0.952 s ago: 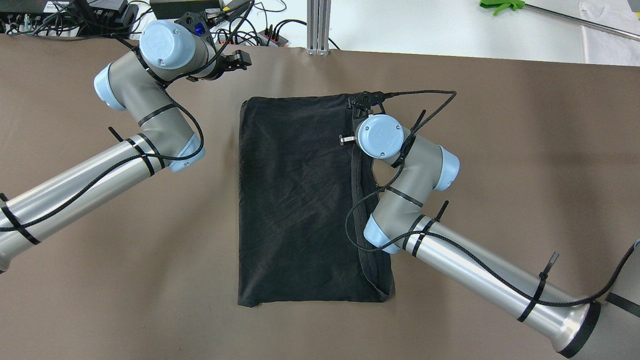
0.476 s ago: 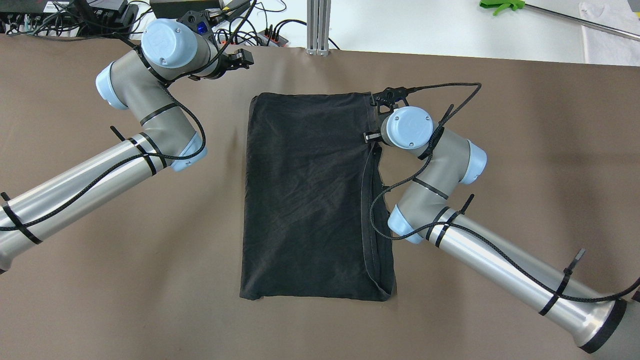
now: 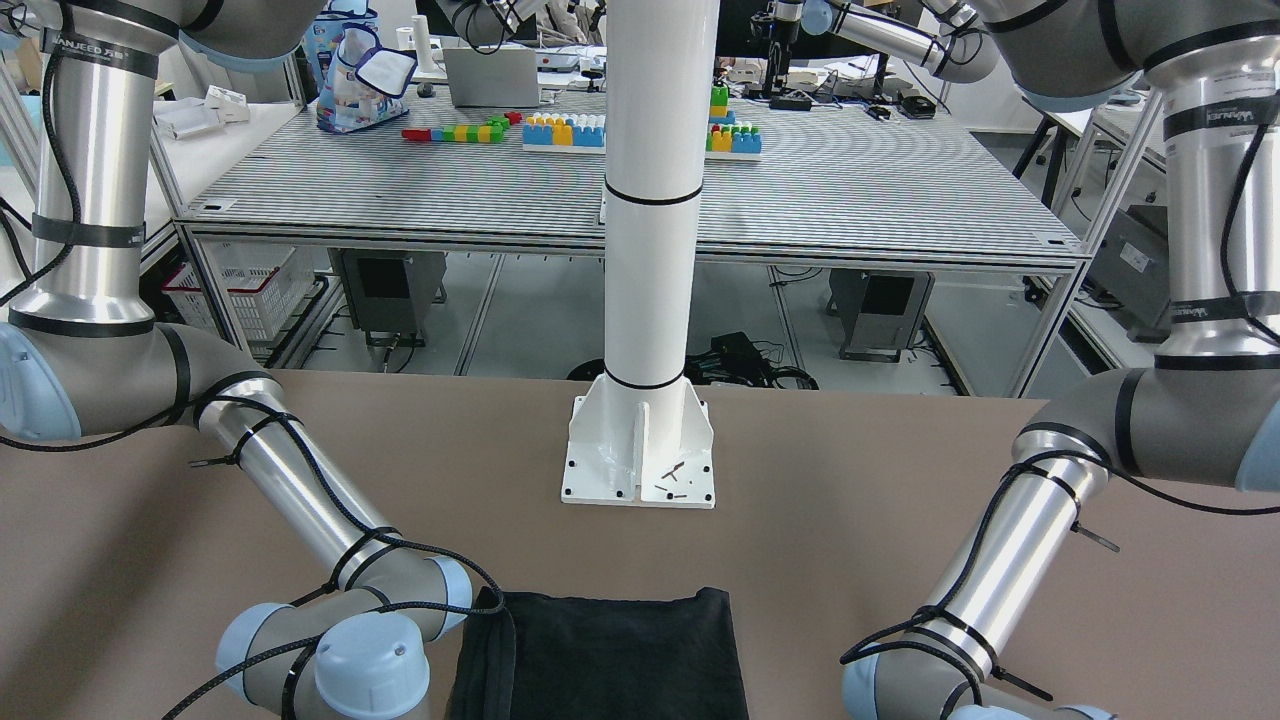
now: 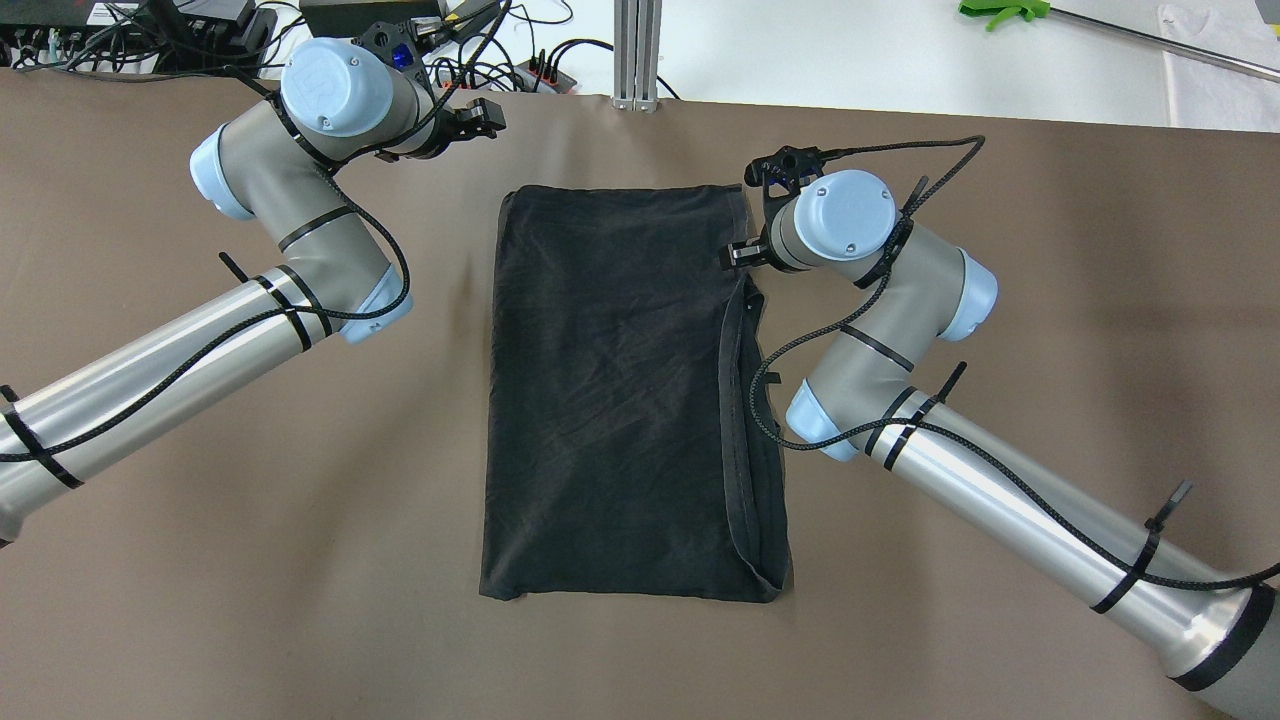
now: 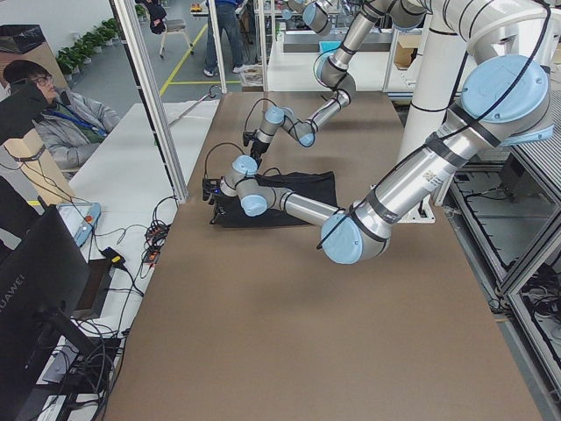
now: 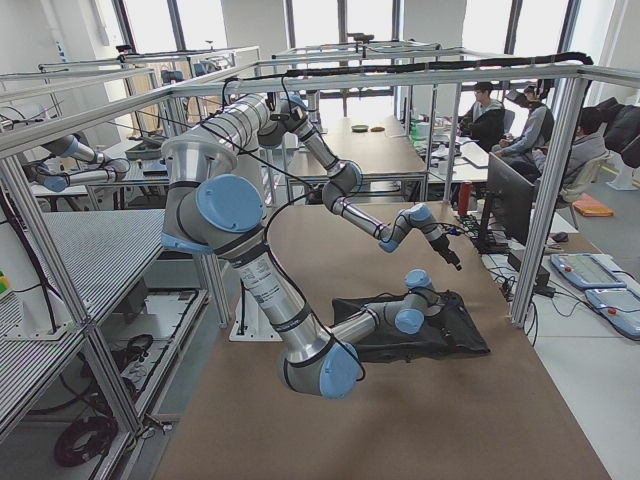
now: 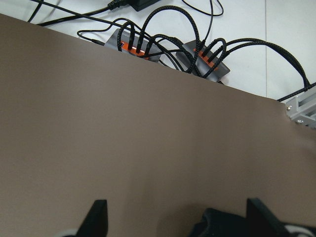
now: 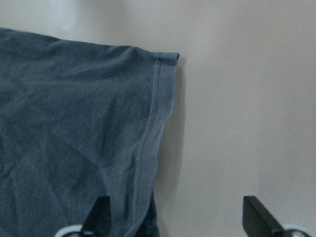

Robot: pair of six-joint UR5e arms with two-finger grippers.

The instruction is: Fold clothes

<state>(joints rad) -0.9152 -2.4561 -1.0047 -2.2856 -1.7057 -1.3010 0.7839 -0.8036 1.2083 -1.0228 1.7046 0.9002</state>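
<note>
The clothes (image 4: pixel 610 390) are one black garment lying flat and wrinkled in the middle of the brown table (image 4: pixel 1050 330), with a doubled hem strip along its right side. The front-facing view shows its edge (image 3: pixel 600 655). My right gripper (image 4: pixel 752 252) hangs just off the garment's far right corner. In the right wrist view it (image 8: pixel 177 222) is open; the hemmed corner (image 8: pixel 158 89) lies ahead, and one fingertip (image 8: pixel 98 215) is over the cloth edge. My left gripper (image 4: pixel 488 118) is open near the table's far edge, clear of the garment. Mostly bare table shows ahead of it (image 7: pixel 180 222).
A white pillar on a base plate (image 3: pixel 640 450) stands at the robot's side of the table. Power strips and cables (image 7: pixel 197 49) and an aluminium post (image 4: pixel 637 50) lie past the far edge. A seated person (image 5: pixel 61 114) and monitors are beyond that.
My right arm has drawn back to the right, off the garment's far right corner. The garment's far end shifted slightly right with it, then settled. The left arm has barely moved.
</note>
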